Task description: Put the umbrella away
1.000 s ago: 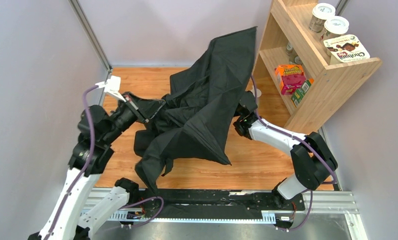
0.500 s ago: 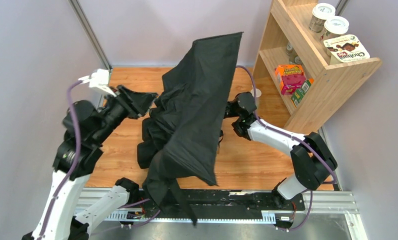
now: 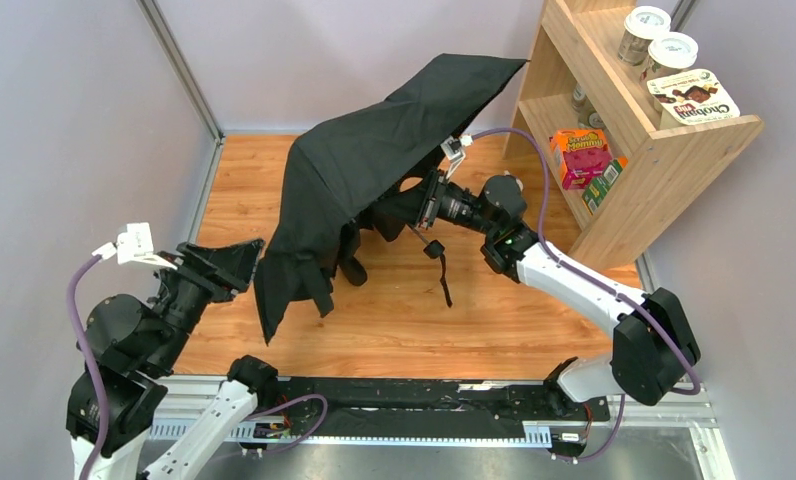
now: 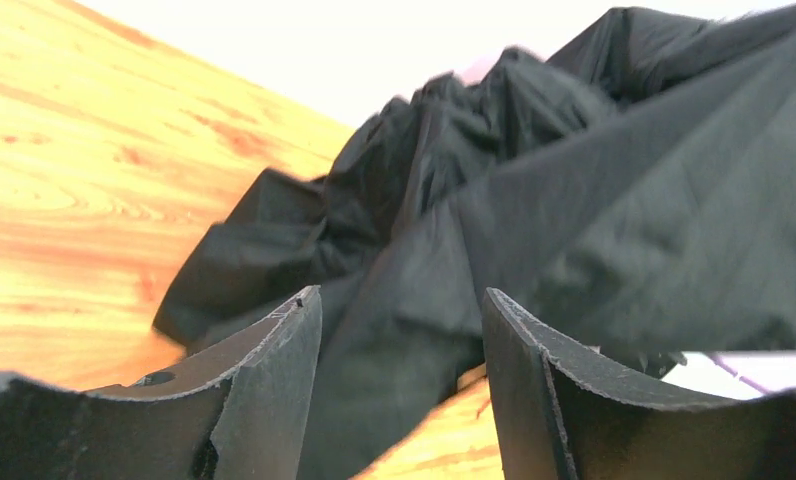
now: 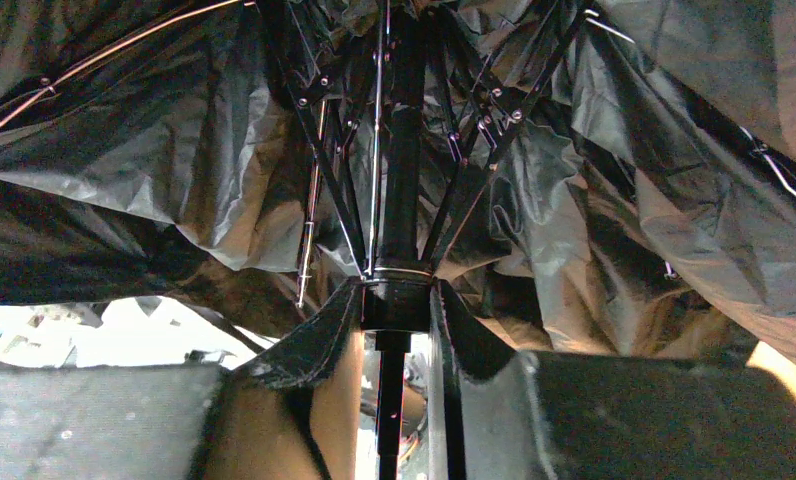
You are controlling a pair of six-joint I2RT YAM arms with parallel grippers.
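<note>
The umbrella [image 3: 374, 165] is half open, its black canopy raised over the middle of the wooden table and drooping at the left. Its knob handle [image 3: 434, 248] and strap hang below the right arm. My right gripper [image 3: 416, 206] reaches under the canopy and is shut on the umbrella's runner [image 5: 396, 296], with the shaft [image 5: 402, 150] and ribs fanning out above it. My left gripper [image 3: 236, 262] stands open at the left, apart from the canopy edge. In the left wrist view, its fingers [image 4: 274, 350] frame the black fabric [image 4: 574, 200] without touching it.
A wooden shelf [image 3: 629, 150] stands at the right with jars [image 3: 657, 45], a cereal box [image 3: 696, 98] and an orange box [image 3: 582, 155]. Grey walls close in left and back. A black rail [image 3: 424, 395] runs along the near edge.
My left gripper opened, let go of the canopy and drew back down to the left. The right arm swung the umbrella up and toward the back, spreading the canopy.
</note>
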